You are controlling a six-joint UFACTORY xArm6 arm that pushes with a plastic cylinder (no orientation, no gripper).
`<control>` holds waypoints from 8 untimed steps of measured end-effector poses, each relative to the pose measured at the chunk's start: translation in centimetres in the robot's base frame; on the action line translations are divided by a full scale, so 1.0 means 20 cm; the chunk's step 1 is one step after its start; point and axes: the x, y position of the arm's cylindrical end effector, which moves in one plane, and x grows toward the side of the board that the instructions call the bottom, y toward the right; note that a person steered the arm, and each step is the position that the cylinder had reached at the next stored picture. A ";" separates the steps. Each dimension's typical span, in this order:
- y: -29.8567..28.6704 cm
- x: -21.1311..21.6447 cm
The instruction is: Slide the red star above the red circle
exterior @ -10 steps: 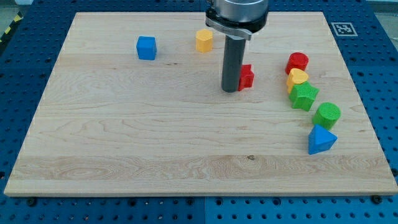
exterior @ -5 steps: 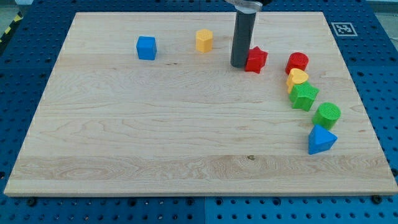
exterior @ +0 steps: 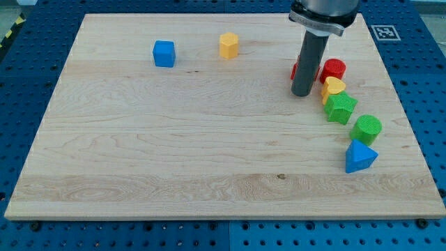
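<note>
My tip (exterior: 302,93) is planted on the board at right of centre, just left of the little column of blocks on the frame's right side. I carry no pincer at all, only this bare rod, so there is nothing to spread or press together.

The red star (exterior: 295,70) is mostly hidden behind my rod; only slivers of red show at the rod's left and right edges, so I can't tell for sure whether I'm touching it. It sits just left of the red circle (exterior: 334,70), roughly level with it, not above it yet.

Below the red circle runs the yellow heart (exterior: 334,86), then the green star (exterior: 341,107), the green circle (exterior: 366,129) and the blue triangle (exterior: 359,156). The blue cube (exterior: 164,53) and yellow hexagon (exterior: 228,44) sit well apart in the upper left.

To do this well, I reckon I should get under the star and push toward the top of the frame first, then nudge rightward so it settles over the circle. The risk is clipping the red circle or the heart with my rod; a short, centred push should keep the star from spinning off sideways.
</note>
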 end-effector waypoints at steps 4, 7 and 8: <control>0.01 -0.29; 0.05 -0.42; 0.08 -0.42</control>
